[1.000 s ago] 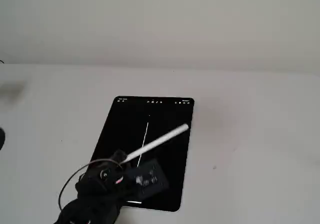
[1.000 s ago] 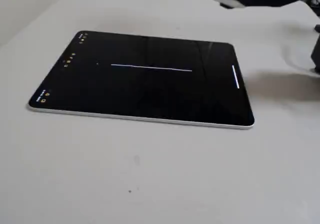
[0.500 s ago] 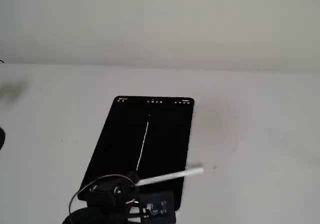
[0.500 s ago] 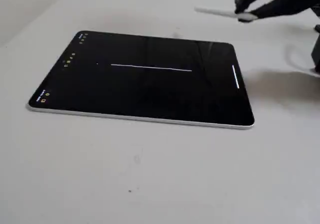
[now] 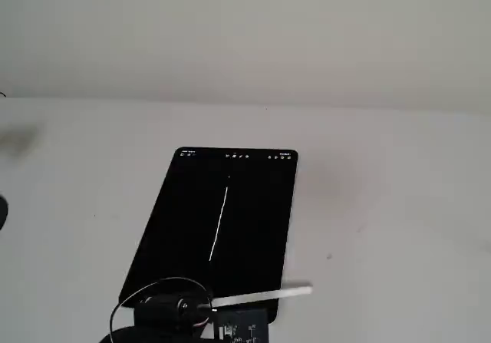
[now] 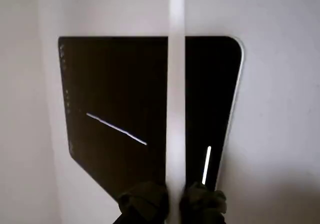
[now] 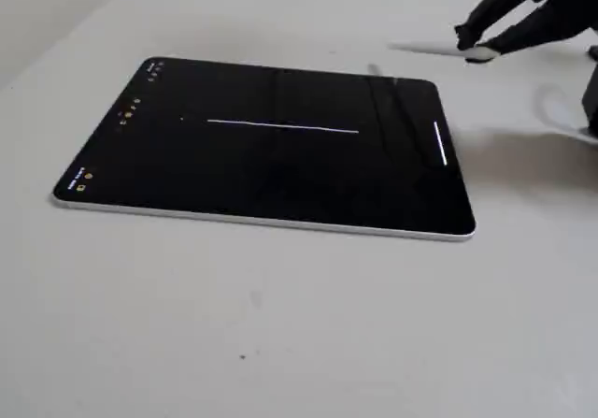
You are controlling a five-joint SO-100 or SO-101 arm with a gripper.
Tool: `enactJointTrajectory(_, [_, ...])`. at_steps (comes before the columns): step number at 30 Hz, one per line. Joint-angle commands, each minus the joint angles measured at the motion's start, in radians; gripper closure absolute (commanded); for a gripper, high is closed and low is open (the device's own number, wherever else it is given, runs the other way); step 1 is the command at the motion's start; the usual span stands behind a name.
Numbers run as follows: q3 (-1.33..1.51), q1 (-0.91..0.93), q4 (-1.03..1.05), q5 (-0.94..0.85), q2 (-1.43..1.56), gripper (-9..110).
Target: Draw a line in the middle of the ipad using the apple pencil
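Note:
The iPad [image 5: 192, 228] lies flat on the white table, its screen black. A long white line [image 5: 220, 219] runs down the middle of the screen; it also shows in the wrist view [image 6: 116, 129] and in a fixed view [image 7: 280, 126]. A short white mark [image 7: 441, 145] sits near the iPad's edge on the arm's side. My gripper [image 5: 211, 306] is shut on the white Apple Pencil [image 5: 265, 295]. It holds the pencil off the screen, across the iPad's near corner. In the wrist view the pencil [image 6: 176, 83] runs up from between my fingers [image 6: 145, 204].
The white table [image 5: 399, 205] surrounds the iPad, with a pale wall behind it. The arm's black body and a cable loop [image 5: 153, 293] sit at the iPad's near edge. A dark object [image 5: 2, 212] shows at the left edge.

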Motion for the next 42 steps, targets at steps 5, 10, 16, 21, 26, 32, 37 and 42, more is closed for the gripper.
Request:
enactJointTrajectory(5, [-0.071, 0.002, 0.008, -0.021, 0.015, 102])
enactJointTrajectory(10, [-0.066, 0.002, 0.015, -0.021, 0.015, 102])
enactJointTrajectory(16, [-0.044, 0.005, 0.02, -0.021, 0.015, 102])
enactJointTrajectory(21, [-0.035, 0.011, 0.023, -0.021, 0.015, 102])
enactJointTrajectory(26, [-0.032, 0.018, 0.031, -0.021, 0.015, 102])
enactJointTrajectory(32, [-0.018, 0.021, 0.046, -0.021, 0.015, 102])
enactJointTrajectory(37, [0.002, 0.021, 0.048, -0.021, 0.015, 102])
enactJointTrajectory(42, [0.003, 0.021, 0.043, -0.018, 0.015, 102])
